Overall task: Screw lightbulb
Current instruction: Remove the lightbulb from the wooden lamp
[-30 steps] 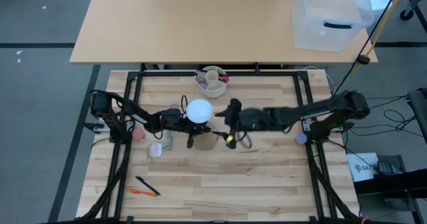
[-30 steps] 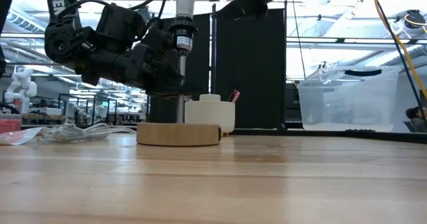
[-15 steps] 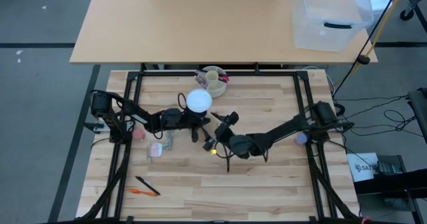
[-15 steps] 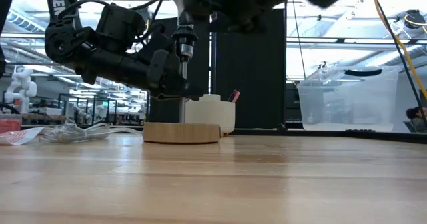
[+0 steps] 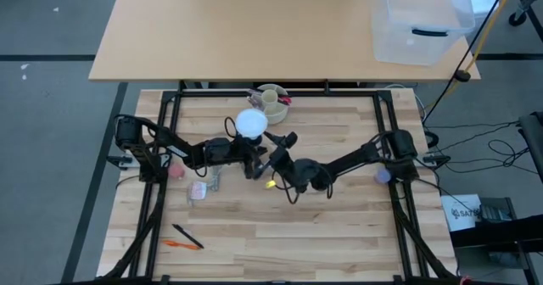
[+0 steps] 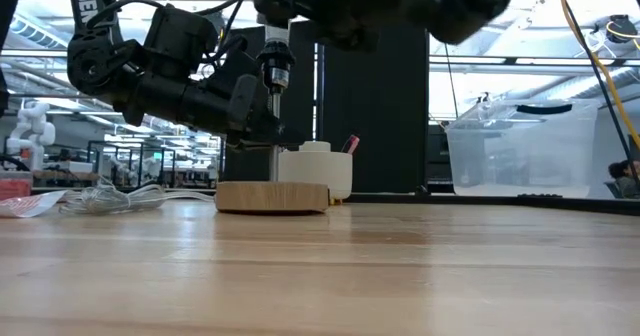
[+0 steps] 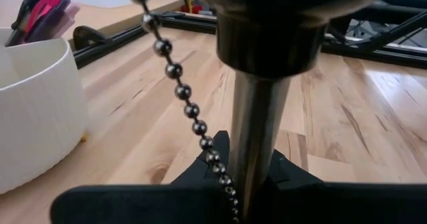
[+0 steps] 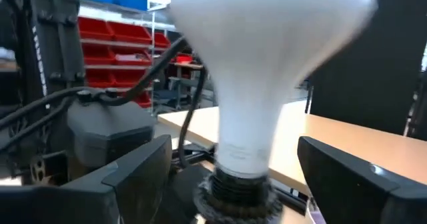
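Note:
The white lightbulb (image 5: 252,124) stands in the black socket (image 6: 275,61) at the top of a lamp with a metal stem (image 7: 257,137) and a round wooden base (image 6: 272,197). A bead chain (image 7: 183,94) hangs beside the stem. My left gripper (image 5: 248,156) is shut on the stem below the socket. My right gripper (image 5: 273,147) is open. In the right wrist view its two fingers (image 8: 127,177) stand on either side of the bulb's neck (image 8: 243,137), apart from it. My left gripper pinches the lamp's metal stem (image 7: 253,177) between its two fingers, a little below the socket. The fingers come level from the table's left and lie across the stem. The lamp stands upright with its wooden base on the table.
A cream cup with pens (image 5: 271,101) stands just beyond the lamp. A pink thing (image 5: 176,171), a small packet (image 5: 198,190) and two pens (image 5: 185,239) lie at the near left. A purple thing (image 5: 383,176) lies at the right. A clear bin (image 5: 422,18) stands on the far table.
My right arm has folded, its elbow swinging toward the near edge, and its gripper has turned and come up to the bulb from the near right. The bulb has shifted slightly toward the far edge, and the wooden base has slid a little along the table.

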